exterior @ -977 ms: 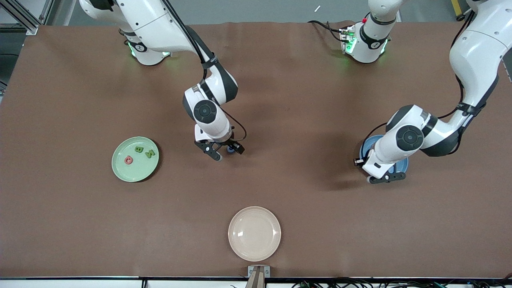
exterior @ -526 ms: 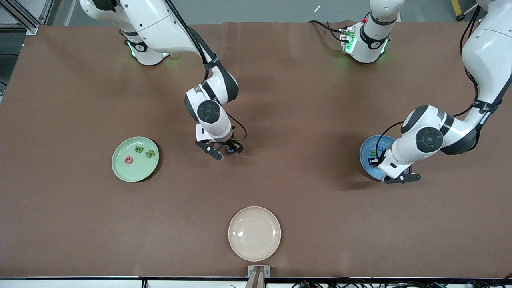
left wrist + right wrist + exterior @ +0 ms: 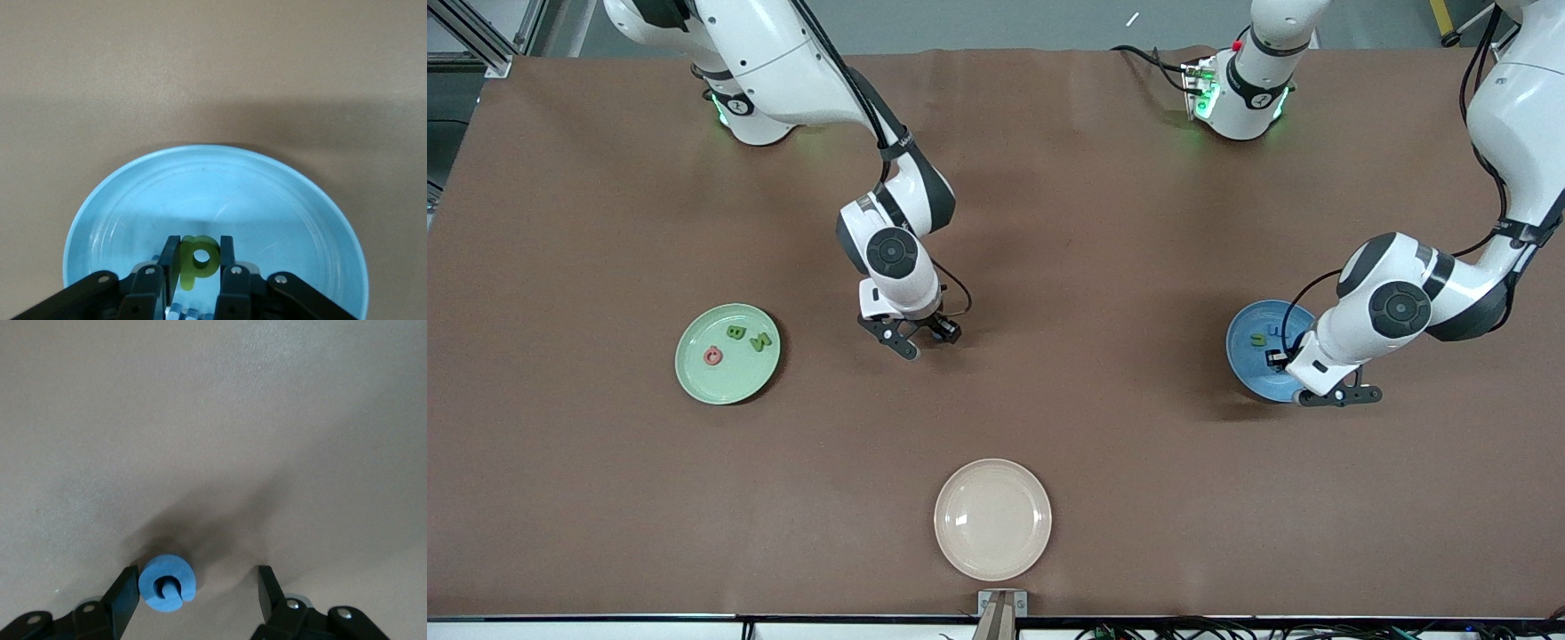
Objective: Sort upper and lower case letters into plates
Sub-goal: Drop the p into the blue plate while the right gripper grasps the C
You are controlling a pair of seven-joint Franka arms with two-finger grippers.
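Right gripper (image 3: 198, 597) sits low over mid-bench with fingers wide apart around a blue letter (image 3: 167, 583); the letter is off-centre, touching or nearly touching one finger (image 3: 125, 595), so closing must sweep it across the gap. Left gripper (image 3: 198, 265) hangs over the blue plate (image 3: 1243, 364) at 3 o'clock, fingers clamped on a green letter (image 3: 197, 259).

The left gripper (image 3: 198, 259) pinches a green letter (image 3: 197, 260), seemingly a lowercase p, between its fingers above the blue plate (image 3: 133, 207) on the brown table (image 3: 213, 67).
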